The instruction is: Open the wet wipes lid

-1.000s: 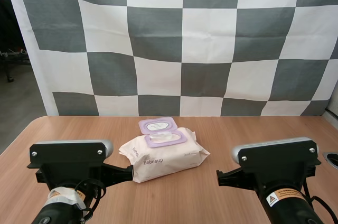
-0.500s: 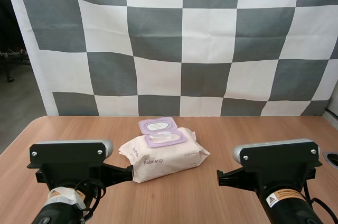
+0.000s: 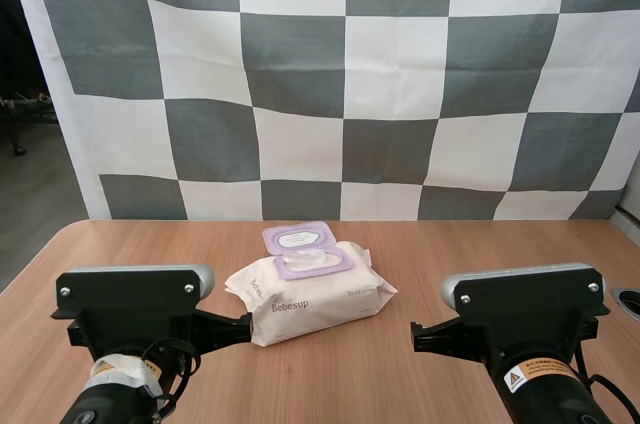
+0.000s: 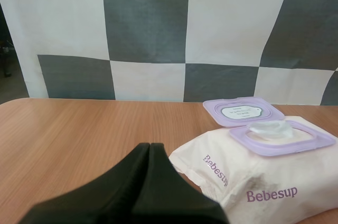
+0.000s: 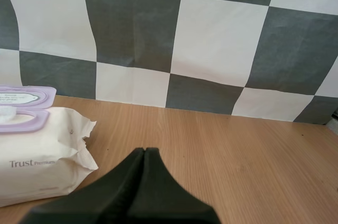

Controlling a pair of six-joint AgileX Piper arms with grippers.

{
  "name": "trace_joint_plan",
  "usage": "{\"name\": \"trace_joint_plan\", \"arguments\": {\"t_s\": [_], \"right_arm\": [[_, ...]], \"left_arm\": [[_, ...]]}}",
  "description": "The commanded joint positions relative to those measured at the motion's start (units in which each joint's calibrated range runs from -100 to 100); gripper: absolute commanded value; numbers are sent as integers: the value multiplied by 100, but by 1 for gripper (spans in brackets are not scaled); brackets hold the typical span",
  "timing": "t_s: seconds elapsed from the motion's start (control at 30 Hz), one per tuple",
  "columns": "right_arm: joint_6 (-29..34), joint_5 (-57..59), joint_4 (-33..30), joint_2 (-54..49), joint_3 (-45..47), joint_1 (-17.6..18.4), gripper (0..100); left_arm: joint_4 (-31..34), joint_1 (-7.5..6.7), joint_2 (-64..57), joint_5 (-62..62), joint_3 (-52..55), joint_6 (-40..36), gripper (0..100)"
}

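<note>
Already the lid (image 3: 298, 237) lies flipped back on the pack of wet wipes (image 3: 310, 302) at mid tabletop (image 3: 480, 254), so the task looks done, with the left end effector (image 4: 149, 147) and right end effector (image 5: 144, 151) both pressed together, empty, clear of the pack.

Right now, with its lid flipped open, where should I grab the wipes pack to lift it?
Probably the crimped right end seam of the wet wipes pack, coming from the right: it sticks out thin and flat toward the shut right tool, while the body is bulky and the open lid lies back over the far edge.
</note>
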Motion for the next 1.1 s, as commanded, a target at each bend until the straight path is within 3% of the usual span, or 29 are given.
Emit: {"name": "trace_joint_plan", "arguments": {"t_s": [0.0,0.9,1.0,1.07], "right_arm": [[4,9,6,0,0,-2,0],[13,181,-5,0,0,-2,0],[13,128,288,0,0,-2,0],[13,104,867,0,0,-2,0]], "left_arm": [[8,-1,0,-8,0,1,0],[8,-1,0,-8,0,-9,0],[8,-1,0,-8,0,-9,0],[8,-1,0,-8,0,-9,0]]}}
